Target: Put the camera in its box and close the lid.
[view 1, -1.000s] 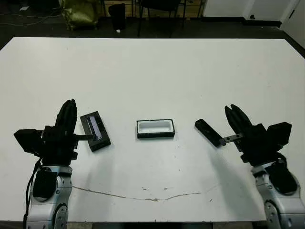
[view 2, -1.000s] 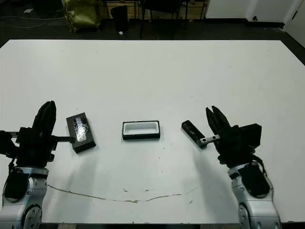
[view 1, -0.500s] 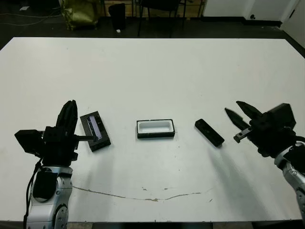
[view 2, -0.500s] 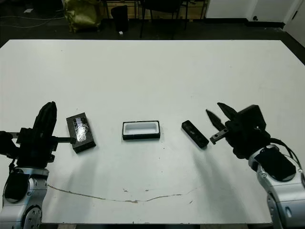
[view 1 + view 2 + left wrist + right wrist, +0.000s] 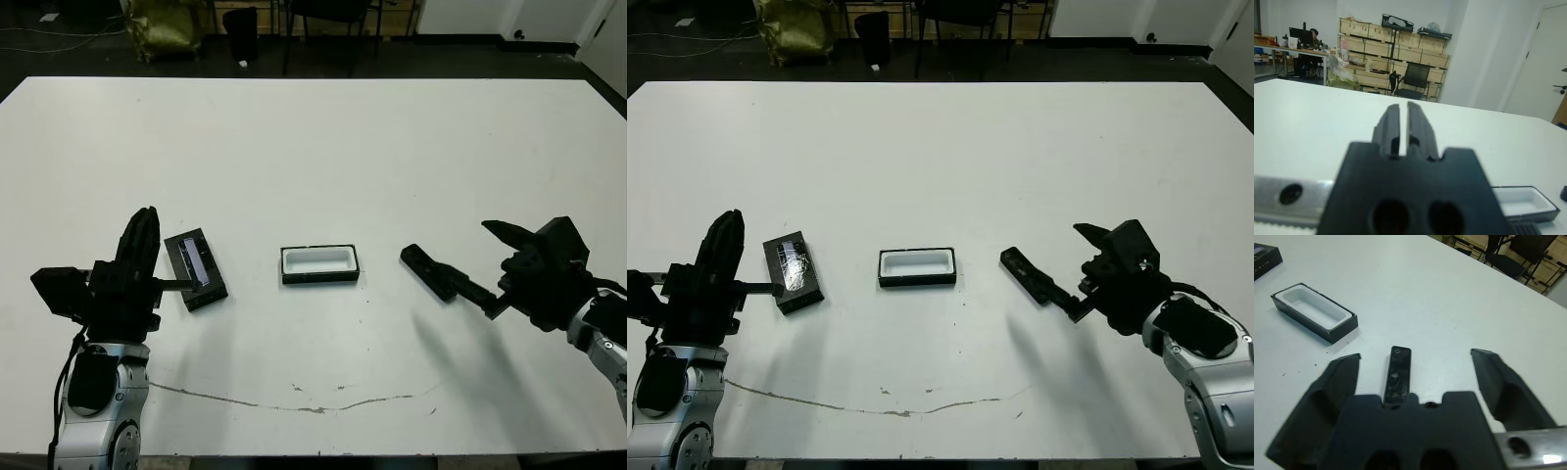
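Nearest, we see the right gripper (image 5: 1413, 377) with fingers spread wide either side of the camera (image 5: 1399, 372), which lies flat on the white table (image 5: 313, 147), no contact visible. Left gripper (image 5: 1404, 128) has fingers pressed together, holding nothing, beside the lid (image 5: 196, 268). Between lid and camera sits the open box (image 5: 319, 264).

White walls (image 5: 1488, 44), stacked wooden crates (image 5: 1386, 54), black chair (image 5: 1413, 81).

A white table (image 5: 313, 147) bears a thin dark crack (image 5: 294, 401) near its front edge; black chair (image 5: 1414, 81) and stacked wooden crates (image 5: 1386, 54) beyond.
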Available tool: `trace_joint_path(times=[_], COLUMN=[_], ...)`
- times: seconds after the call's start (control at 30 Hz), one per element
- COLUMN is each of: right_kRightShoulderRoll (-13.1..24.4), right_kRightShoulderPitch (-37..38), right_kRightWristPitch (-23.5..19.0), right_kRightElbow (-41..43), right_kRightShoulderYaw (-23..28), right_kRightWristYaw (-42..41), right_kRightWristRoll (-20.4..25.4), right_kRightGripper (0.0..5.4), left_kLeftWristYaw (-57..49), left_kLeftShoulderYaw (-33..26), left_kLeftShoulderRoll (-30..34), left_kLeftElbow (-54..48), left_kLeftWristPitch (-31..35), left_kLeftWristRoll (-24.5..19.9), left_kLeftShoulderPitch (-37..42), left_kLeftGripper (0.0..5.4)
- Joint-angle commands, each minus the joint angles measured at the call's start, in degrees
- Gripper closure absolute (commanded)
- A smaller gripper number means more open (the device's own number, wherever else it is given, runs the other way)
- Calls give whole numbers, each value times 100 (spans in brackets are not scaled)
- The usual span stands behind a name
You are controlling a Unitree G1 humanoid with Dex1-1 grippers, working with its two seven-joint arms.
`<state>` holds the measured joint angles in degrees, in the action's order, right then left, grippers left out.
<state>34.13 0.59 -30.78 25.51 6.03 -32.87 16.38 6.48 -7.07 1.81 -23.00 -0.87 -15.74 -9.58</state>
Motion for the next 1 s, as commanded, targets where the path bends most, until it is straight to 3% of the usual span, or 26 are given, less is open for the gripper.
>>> trace_joint_path(times=[0.03, 0.23, 0.37, 0.7, 1.0], right_kRightShoulderRoll=[27, -32, -163, -195, -156], right_kRightShoulderPitch=[103, 74, 44, -23, -80], right_kRightWristPitch=[41, 35, 351, 608, 354], right_kRightElbow=[-218, -502, -864, -1199, -1178], right_kRightShoulderYaw=[-84, -226, -321, -545, -684], right_kRightWristYaw=[-81, -105, -199, -242, -176], right_kRightWristRoll=[-33, -18, -20, -128, -245], right_kRightGripper=[1, 1, 1, 1, 14], left_kLeftWristYaw=[-23, -14, -26, -38, -15], left_kLeftShoulderYaw=[16, 24, 32, 63, 66], left_kLeftShoulderRoll=[14, 16, 13, 15, 20], left_kLeftElbow=[44, 30, 27, 9, -3], left_kLeftWristPitch=[112, 128, 146, 145, 136], left_kLeftWristRoll=[24, 0, 15, 57, -9], left_kLeftShoulderPitch=[-85, -78, -75, -120, -151], left_kLeftGripper=[540, 540, 540, 540, 540])
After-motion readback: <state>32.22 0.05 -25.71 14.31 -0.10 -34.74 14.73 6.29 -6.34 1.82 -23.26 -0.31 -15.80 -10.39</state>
